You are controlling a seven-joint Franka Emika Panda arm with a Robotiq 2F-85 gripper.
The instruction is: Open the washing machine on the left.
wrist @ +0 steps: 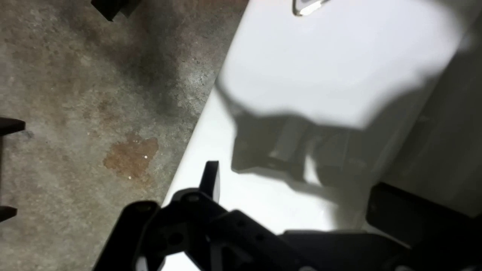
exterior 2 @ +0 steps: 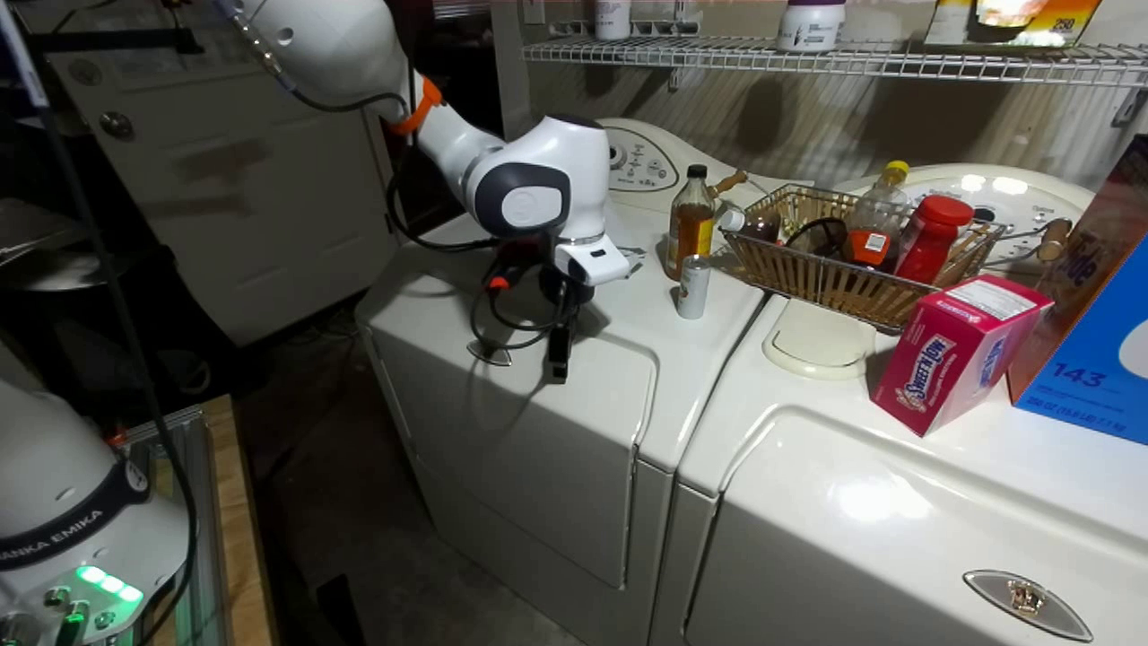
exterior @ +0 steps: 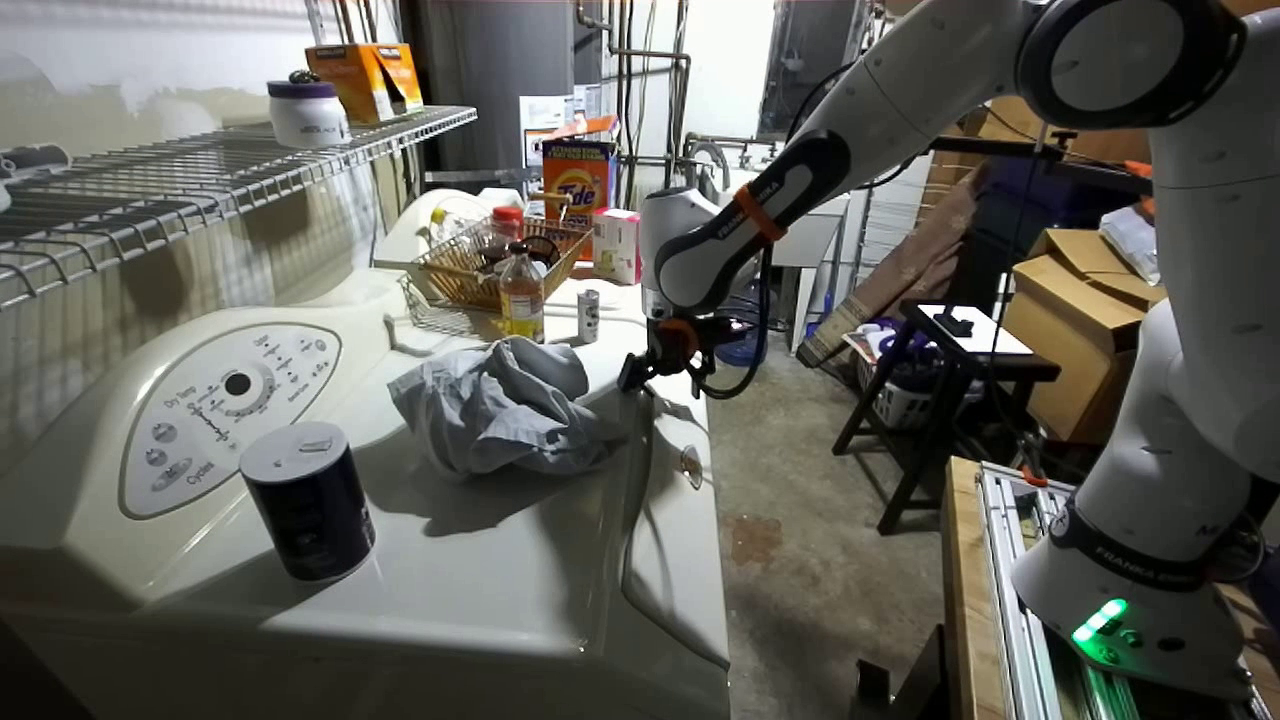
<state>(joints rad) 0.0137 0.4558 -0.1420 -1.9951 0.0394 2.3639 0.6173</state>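
Washing machine: beyond the facing edge of our bench, across the floor; door closed.
Gripper: jaws well apart, nothing held.
Placement: over the door's top strip, near the emblem; we'd guess to hook and pull.

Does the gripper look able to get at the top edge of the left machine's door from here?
Likely yes: the gripper is open right by the top edge of the door, with no object showing between them. The grey cloth lies mostly farther back on the machine.
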